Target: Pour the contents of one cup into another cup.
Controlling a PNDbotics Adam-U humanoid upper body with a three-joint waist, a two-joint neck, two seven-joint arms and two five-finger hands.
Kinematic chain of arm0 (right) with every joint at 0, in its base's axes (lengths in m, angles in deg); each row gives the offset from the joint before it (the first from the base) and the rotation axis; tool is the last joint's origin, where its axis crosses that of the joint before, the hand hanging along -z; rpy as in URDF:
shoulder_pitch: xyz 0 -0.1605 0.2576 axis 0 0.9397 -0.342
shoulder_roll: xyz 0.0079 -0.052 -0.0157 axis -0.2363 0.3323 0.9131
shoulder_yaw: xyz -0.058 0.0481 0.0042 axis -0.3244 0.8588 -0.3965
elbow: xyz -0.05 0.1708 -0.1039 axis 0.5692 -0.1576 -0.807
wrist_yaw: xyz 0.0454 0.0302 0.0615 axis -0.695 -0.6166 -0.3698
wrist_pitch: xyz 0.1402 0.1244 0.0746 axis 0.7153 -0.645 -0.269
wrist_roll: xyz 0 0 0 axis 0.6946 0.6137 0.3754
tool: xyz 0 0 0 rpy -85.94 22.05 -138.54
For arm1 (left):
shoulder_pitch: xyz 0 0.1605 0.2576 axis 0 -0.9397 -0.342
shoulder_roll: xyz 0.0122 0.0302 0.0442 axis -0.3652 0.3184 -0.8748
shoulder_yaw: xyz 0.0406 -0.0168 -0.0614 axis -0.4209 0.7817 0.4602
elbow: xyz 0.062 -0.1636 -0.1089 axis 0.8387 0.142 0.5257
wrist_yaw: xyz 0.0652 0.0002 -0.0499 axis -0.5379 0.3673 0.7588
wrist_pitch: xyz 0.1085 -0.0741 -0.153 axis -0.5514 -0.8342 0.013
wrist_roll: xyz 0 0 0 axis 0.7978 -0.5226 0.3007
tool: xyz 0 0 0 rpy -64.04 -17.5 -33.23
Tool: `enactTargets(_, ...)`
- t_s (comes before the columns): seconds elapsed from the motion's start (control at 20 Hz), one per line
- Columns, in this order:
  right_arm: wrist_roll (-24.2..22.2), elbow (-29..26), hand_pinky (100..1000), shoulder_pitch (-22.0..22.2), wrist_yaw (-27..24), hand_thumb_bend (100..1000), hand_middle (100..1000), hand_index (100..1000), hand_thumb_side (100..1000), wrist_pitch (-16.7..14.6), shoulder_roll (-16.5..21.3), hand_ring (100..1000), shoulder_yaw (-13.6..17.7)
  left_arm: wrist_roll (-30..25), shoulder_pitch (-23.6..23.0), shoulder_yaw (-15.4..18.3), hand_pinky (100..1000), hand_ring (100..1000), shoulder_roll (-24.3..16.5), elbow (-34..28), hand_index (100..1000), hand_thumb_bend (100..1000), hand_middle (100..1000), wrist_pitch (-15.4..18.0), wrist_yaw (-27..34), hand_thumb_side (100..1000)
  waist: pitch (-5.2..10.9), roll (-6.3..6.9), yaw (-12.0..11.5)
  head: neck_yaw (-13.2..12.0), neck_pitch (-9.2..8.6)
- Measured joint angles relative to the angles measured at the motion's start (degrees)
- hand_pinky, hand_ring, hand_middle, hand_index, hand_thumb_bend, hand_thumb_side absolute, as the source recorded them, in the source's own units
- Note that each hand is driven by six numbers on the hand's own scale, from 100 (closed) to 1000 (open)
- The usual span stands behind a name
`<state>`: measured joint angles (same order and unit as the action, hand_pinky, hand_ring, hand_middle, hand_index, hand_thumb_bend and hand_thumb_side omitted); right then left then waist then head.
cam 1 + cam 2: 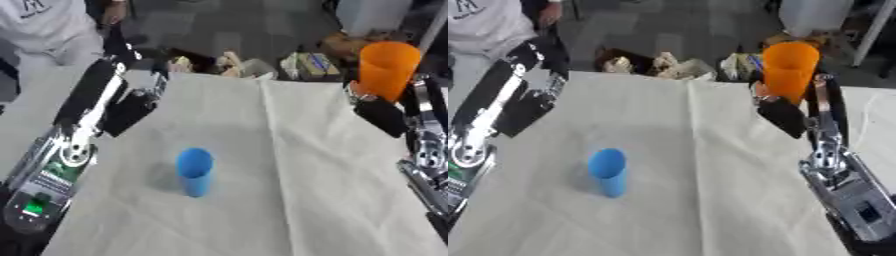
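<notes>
A blue cup [194,171] stands upright on the white cloth, left of the table's middle, with nothing touching it. An orange cup [387,70] is held upright in the air over the far right corner. My right hand [381,114] is shut on its lower part, and the cup's base is hidden behind the fingers. What either cup contains cannot be seen. My left hand [131,109] hovers at the table's left edge, well behind and left of the blue cup. Its fingers are relaxed and it holds nothing.
The table is covered by a white cloth [262,200] with a crease running from the far edge toward me. Beyond the far edge, bags and boxes [306,65] lie on the floor. A person in white [44,25] stands at the far left.
</notes>
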<state>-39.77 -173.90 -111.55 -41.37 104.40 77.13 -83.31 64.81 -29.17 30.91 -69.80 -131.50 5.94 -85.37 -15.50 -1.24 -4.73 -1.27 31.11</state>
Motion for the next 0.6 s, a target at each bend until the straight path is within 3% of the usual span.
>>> enactTargets(0.2, 2.1, 3.2, 715, 0.8, 1.3, 100, 372, 543, 562, -2.1, -1.5, 585, -1.0, 0.9, 0.0, 0.0, 940, 887, 0.0, -1.1, 848, 100, 938, -0.3, 1.2, 1000, -0.04, 0.00, -0.2, 0.2, -0.05)
enactTargets(0.25, 2.6, 3.9, 760, 1.0, 1.6, 100, 426, 602, 662, -2.6, -1.8, 640, -1.3, 1.0, 0.0, 0.0, 938, 886, 0.0, -1.2, 849, 100, 937, -0.4, 1.3, 1000, -0.04, 0.00, -0.2, 0.3, -0.06)
enactTargets(0.3, 2.7, 4.5, 772, 1.0, 2.0, 100, 443, 619, 694, -2.9, -1.9, 657, -1.6, 1.1, 0.0, 0.0, 938, 886, 0.0, -1.2, 849, 100, 937, -0.4, 1.3, 1000, -0.04, 0.00, -0.2, 0.4, -0.11)
enactTargets(0.35, 2.6, 5.0, 807, 1.0, 2.7, 100, 494, 676, 840, -3.1, -2.1, 704, -1.9, 1.2, 0.0, 0.1, 937, 885, 0.0, -1.2, 850, 100, 937, -0.3, 1.4, 1000, -0.04, 0.00, -0.2, 0.4, -0.24)
enactTargets(0.45, 1.3, 5.7, 820, 1.0, 4.3, 100, 520, 705, 915, -3.5, -2.2, 724, -2.4, 1.4, 0.0, 0.3, 938, 885, -0.1, -1.3, 850, 100, 937, -0.3, 1.4, 1000, -0.04, 0.00, -0.2, 0.4, -0.29)
enactTargets(0.5, 0.4, 5.9, 833, 1.0, 5.2, 154, 561, 763, 1000, -3.5, -2.2, 744, -2.5, 1.6, 0.0, 0.3, 938, 885, -0.1, -1.4, 850, 100, 937, -0.2, 1.4, 1000, -0.04, 0.00, -0.2, 0.4, -0.29)
enactTargets(0.6, -2.2, 6.1, 851, 1.2, 7.4, 269, 640, 854, 1000, -3.4, -2.2, 778, -2.7, 1.8, 0.0, 0.4, 937, 884, -0.1, -1.5, 848, 100, 936, -0.2, 1.6, 1000, -0.04, 0.00, -0.2, 0.4, -0.29)
